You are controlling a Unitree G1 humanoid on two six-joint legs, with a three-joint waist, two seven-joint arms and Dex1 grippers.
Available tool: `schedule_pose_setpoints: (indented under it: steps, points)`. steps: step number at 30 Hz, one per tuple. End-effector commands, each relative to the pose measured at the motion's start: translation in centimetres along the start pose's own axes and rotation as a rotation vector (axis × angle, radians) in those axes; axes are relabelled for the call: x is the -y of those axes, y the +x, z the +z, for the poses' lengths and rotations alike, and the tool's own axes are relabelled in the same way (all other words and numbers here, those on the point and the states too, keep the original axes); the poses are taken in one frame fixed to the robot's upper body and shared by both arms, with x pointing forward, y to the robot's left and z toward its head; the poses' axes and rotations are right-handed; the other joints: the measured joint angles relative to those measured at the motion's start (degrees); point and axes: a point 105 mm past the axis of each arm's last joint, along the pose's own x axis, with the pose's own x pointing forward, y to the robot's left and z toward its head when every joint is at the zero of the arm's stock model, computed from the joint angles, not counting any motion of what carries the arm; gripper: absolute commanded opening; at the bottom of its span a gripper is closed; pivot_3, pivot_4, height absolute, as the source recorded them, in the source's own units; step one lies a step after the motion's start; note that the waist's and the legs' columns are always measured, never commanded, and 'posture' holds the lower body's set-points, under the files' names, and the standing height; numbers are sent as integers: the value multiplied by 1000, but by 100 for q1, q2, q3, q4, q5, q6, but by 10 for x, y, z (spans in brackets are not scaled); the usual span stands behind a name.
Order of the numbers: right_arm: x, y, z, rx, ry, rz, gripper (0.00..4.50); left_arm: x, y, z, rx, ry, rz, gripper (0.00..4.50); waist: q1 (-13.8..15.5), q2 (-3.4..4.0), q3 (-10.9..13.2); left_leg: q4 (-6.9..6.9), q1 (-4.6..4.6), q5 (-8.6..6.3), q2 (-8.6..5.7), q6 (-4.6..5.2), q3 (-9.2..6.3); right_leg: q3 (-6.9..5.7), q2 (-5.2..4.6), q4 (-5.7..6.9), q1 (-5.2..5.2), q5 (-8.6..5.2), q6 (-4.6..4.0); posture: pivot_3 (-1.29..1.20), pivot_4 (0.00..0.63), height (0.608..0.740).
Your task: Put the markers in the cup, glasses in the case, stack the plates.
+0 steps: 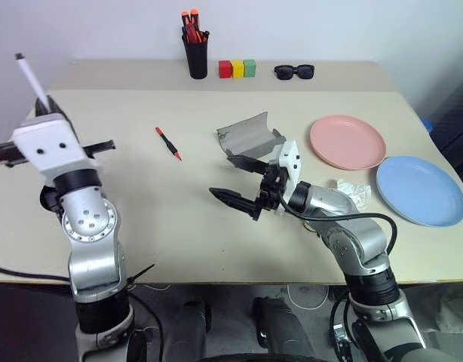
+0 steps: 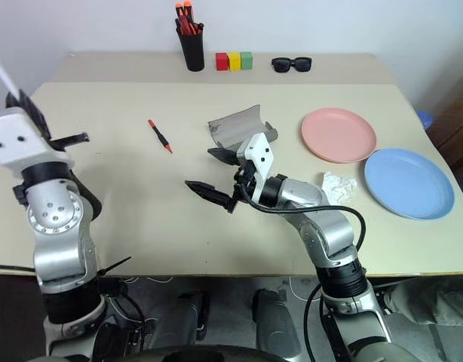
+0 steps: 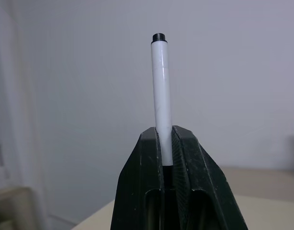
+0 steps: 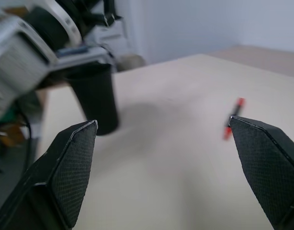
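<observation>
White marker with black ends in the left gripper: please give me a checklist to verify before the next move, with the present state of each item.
1. Left gripper is shut on the white marker with black ends: ok.
2. Marker stands out well past the fingertips, with room to drop: ok.
3. Short black round cup is upright on the beige table, beside the left arm: ok.
4. Cup mouth is free: cannot tell, the arm hides it.
5. Right gripper is open, holds nothing, and is away from the cup: ok.
6. Slim red marker with a black section is in the cup: not ok, it lies on the table.
</observation>
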Motion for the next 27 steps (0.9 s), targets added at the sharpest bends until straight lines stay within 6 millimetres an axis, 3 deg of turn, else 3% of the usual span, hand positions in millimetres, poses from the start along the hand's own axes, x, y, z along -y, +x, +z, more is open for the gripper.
schedule_pose_setpoints:
  steps: [1,7,21,24,27]
  points:
    - [-13,7,0,9,18,83,4500,-20,-6,12,35,39,85,51,-4,0,0,0,1,0,0,0,0,0,0,0,1,0,0,0,150,740]
    - [-24,15,-7,-4,46,134,4500,-36,-21,0,-27,82,147,51,-4,-1,-1,-1,2,0,2,0,0,0,2,0,1,-1,-1,0,150,740]
    - [-28,18,-7,2,58,148,4500,-36,-46,-30,-159,69,161,51,-7,-5,-3,0,2,0,3,0,0,-2,2,-2,1,-11,-20,0,150,740]
    - [-28,17,-7,2,61,142,4500,-35,-48,-34,-186,56,181,1177,-7,-5,-3,0,2,-1,2,0,1,-2,2,-3,2,-11,-20,0,150,740]
    - [-27,17,-7,0,62,140,4500,-33,-48,-34,-187,54,180,2675,-11,-5,-3,0,2,-1,3,0,0,-2,2,-3,1,-11,-20,0,150,740]
